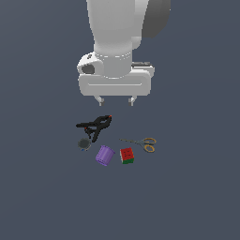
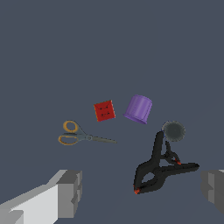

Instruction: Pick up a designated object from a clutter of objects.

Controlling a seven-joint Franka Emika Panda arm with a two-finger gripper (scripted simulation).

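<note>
Item: one white two-fingered end effector (image 1: 115, 100), jaws spread wide and empty, poised above the dark grey-blue surface (image 1: 42, 197) with nothing between its fingers; judged to be in the approach stage, grasp not yet begun. Target: small puzzle cube with red and green faces (image 1: 127, 155), resting on the surface, just beside the purple ribbed cup (image 1: 105, 155) and near the orange-handled scissors (image 1: 141, 143), touching neither as far as can be seen. Also present: black spring clamp with red tips (image 1: 95, 126) and small dark round piece (image 1: 84, 144), close together. The cube sits off the end effector's centre line, so a lateral shift seems needed before descent; the cup's nearness leaves little finger clearance.
</note>
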